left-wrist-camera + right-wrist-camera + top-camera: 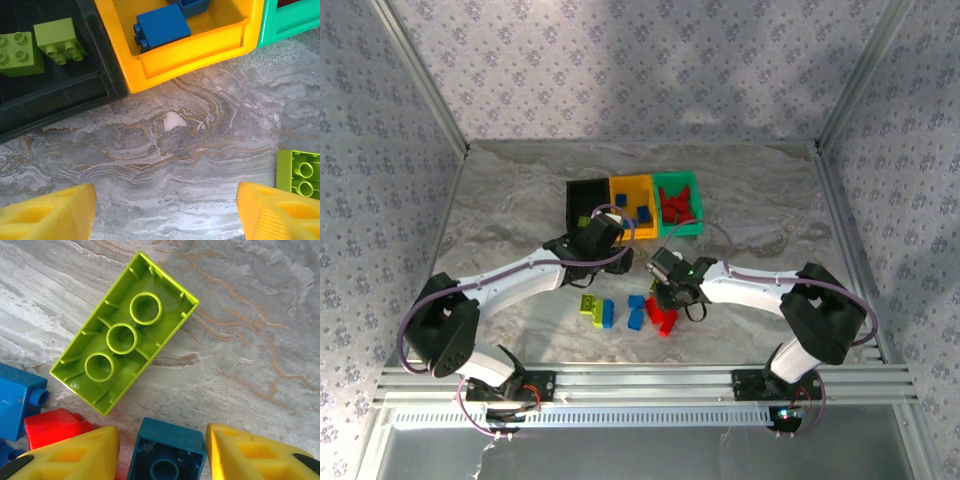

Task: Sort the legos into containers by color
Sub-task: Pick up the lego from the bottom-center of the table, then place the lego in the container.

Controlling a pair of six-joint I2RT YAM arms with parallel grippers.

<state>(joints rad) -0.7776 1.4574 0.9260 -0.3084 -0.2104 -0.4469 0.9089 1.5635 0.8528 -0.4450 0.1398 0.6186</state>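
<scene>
I see bins (632, 181) partly filled, several legos (636, 312) left; left end effector (165, 202) released, right end effector (161, 442) straddles blue brick (167, 452), grip unclear.

Marbled table (510, 200), seemingly fabric walls (620, 60).

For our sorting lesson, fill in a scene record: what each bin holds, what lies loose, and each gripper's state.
black bin: two lime bricks
orange-yellow bin: blue bricks
green bin: red bricks
loose on table: lime bricks, one hollow side up, red bricks, blue bricks
left gripper: open, empty, near the bins
right gripper: fingers either side of another blue brick; grip unclear
</scene>
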